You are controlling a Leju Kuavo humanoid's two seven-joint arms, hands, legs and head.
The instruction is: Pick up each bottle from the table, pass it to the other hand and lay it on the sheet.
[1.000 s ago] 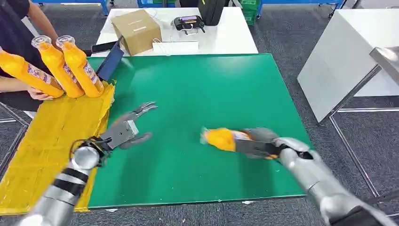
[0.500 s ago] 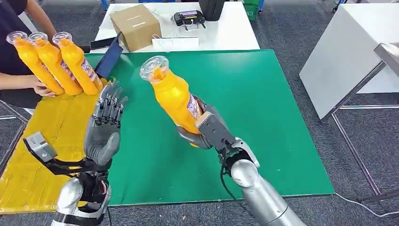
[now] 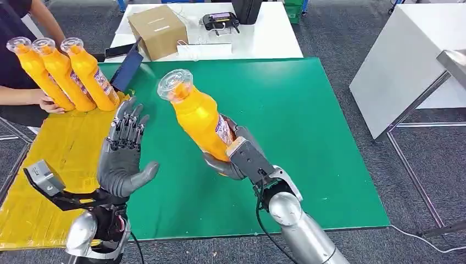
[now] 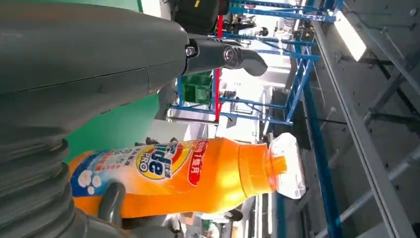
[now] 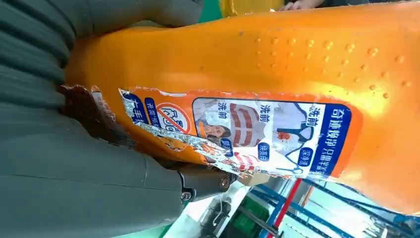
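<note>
The right hand is raised above the middle of the green table, its forearm rising from the near edge. Its fingers wrap the lower body of an orange bottle and grip it firmly. The bottle is in the air, tilted with its clear cap up and leaning toward the table's left side. In the right wrist view the torn label lies just beside the grey palm.

The left hand stands upright over the table's left edge, palm turned toward the bottle, fingers straight and apart, thumb out to the side, holding nothing. A clear gap remains between it and the bottle. The left wrist view shows the bottle lengthwise just past the thumb.

Three more orange bottles lean together at the far left corner, on the far end of the yellow sheet, steadied by a person's hand.

Against half a second earlier, the held bottle has shifted slightly left and nearer the left hand, and its cap sits a little lower. The left hand's thumb has swung out wider. The three bottles are unchanged.
</note>
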